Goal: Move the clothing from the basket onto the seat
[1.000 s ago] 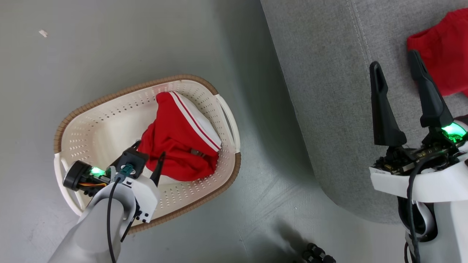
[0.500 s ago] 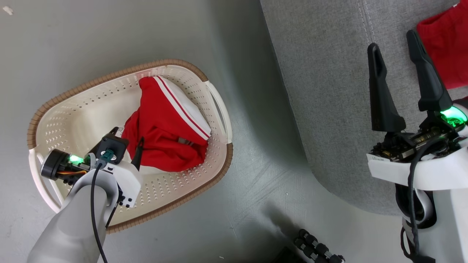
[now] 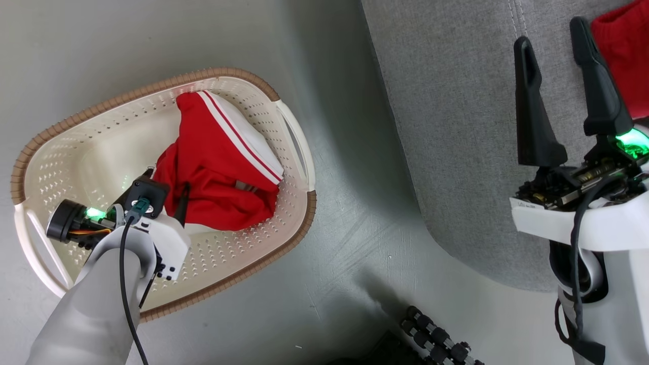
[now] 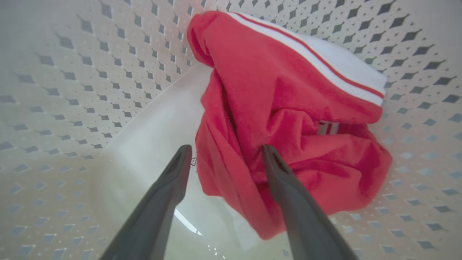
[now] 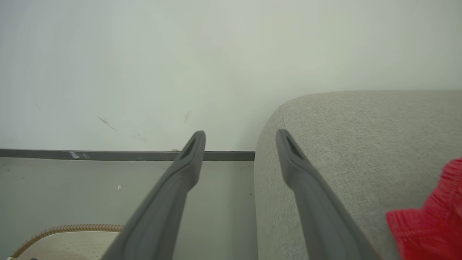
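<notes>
Currently the basket (image 3: pixel 66 162) stands on the floor (image 3: pixel 350 218) and holds one red garment (image 3: pixel 213 172), bunched against the wall nearest the seat (image 3: pixel 456 126). The rest of the basket's bottom is open. The left gripper (image 4: pixel 226 150) reaches down inside with its fingers (image 4: pixel 169 191) apart, one over the open bottom and the other at the garment's folds, clamped on nothing. A second red garment (image 3: pixel 626 61) lies on the seat beyond its stitched seam (image 3: pixel 518 10). The right gripper (image 3: pixel 550 31) hovers over the seat just beside that garment, fingers apart and empty. A strip of open floor separates basket and seat.
</notes>
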Robot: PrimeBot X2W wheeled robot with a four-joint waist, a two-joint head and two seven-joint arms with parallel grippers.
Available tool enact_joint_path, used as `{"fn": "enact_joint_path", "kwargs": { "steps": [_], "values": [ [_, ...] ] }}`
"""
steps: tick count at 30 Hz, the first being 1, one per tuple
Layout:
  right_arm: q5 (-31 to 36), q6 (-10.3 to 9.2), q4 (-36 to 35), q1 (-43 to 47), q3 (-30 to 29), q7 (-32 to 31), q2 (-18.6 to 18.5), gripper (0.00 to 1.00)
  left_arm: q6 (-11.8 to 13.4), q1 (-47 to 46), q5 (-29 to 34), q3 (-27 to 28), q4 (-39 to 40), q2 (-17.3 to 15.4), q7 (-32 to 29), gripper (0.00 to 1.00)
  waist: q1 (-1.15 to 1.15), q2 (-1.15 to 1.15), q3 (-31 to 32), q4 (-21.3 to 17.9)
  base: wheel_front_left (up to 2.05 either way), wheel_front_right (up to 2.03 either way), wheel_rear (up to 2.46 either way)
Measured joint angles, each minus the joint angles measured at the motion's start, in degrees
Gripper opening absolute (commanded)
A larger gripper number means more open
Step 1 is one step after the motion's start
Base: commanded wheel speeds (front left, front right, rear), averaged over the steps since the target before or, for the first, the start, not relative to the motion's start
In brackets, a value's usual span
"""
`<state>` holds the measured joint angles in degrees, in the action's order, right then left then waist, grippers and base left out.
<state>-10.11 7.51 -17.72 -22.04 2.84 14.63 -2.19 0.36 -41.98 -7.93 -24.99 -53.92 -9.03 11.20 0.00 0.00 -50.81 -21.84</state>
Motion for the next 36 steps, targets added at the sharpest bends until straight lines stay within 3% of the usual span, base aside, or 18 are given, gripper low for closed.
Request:
{"fn": "enact_joint_path", "kwargs": {
  "steps": [6,8,9,10,19,36],
  "values": [
    [-0.51,0.0,0.08,-0.73,0.2,0.0,0.0,1.0,0.0,-0.59,0.0,-0.03,-1.34,0.01,0.03,0.97,0.0,0.0,-0.83,-0.53,0.0,0.0,0.0],
    [-0.51,0.0,0.08,-0.73,0.18,0.0,0.0,1.0,-0.01,-1.23,0.0,-0.05,-1.52,0.07,0.05,0.39,0.0,0.0,-1.09,-0.69,0.0,0.0,0.0],
    [-0.51,0.0,0.09,-0.73,0.14,0.0,0.0,1.0,-0.01,-1.37,0.0,-0.09,-1.58,0.1,0.08,0.16,0.0,0.0,-1.21,-0.75,0.0,0.0,0.0],
    [-0.51,0.0,0.1,-0.73,0.1,0.0,0.0,1.0,-0.08,-1.42,0.0,-0.12,-1.65,0.15,0.52,0.0,0.0,0.0,-1.33,-0.81,0.0,0.0,0.0],
    [-0.56,0.0,1.46,-1.29,-0.44,0.0,0.0,1.0,-1.57,-2.29,0.0,-1.18,-0.75,1.83,2.02,0.0,0.0,0.0,-1.35,-0.4,0.0,0.0,0.0],
    [-0.48,0.0,3.55,-3.06,-2.01,0.0,-0.02,1.0,-1.76,-1.09,-0.68,0.36,5.78,1.55,3.02,0.0,0.0,0.0,1.28,3.2,0.0,0.0,0.0]
  ]
}}
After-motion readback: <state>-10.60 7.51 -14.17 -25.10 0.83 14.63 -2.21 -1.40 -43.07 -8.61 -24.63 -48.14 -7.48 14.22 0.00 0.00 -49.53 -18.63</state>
